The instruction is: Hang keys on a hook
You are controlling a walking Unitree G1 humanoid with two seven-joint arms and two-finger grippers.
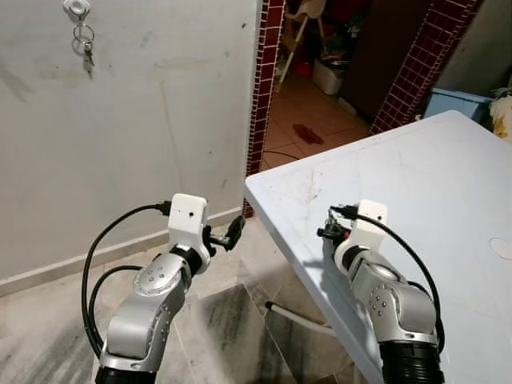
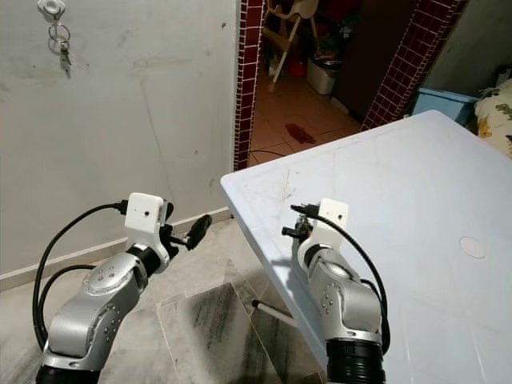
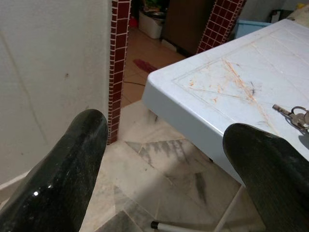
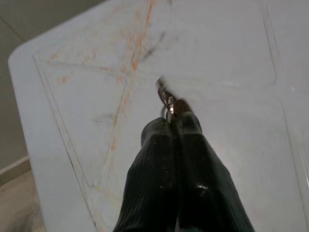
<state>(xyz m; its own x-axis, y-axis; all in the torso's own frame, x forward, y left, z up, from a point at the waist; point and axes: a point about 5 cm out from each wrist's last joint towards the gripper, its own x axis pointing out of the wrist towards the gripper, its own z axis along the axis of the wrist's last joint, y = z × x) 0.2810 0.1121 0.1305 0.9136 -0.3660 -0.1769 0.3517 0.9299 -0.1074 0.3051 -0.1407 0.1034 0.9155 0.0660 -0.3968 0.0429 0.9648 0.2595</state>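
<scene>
Grey-white plaster wall [image 1: 144,136] takes up the robot's left side, ending at a pillar of dark red tiles [image 1: 268,72] beside an open doorway. Pale blue plastic worktop [image 1: 448,200] stretches across the right, its near corner pointing toward the wall, with faint orange scratches on its surface. Marbled floor tiles [image 1: 232,320] lie below between the two.

Over the floor, just off the worktop's corner, the left gripper [image 1: 226,234] is raised, its fingers [image 3: 72,169] spread wide with nothing between them. The right gripper [image 4: 170,126] is over the worktop near that corner, its fingers pressed together on a set of keys [image 4: 168,99]; the ring and a key stick out past the fingertips, close above or on the worktop surface, which of the two cannot be told. From the left wrist view these keys [image 3: 295,115] show low against the worktop.

High on the wall, a small white hook [image 1: 77,8] carries another bunch of keys [image 1: 85,44] hanging from a ring.
</scene>
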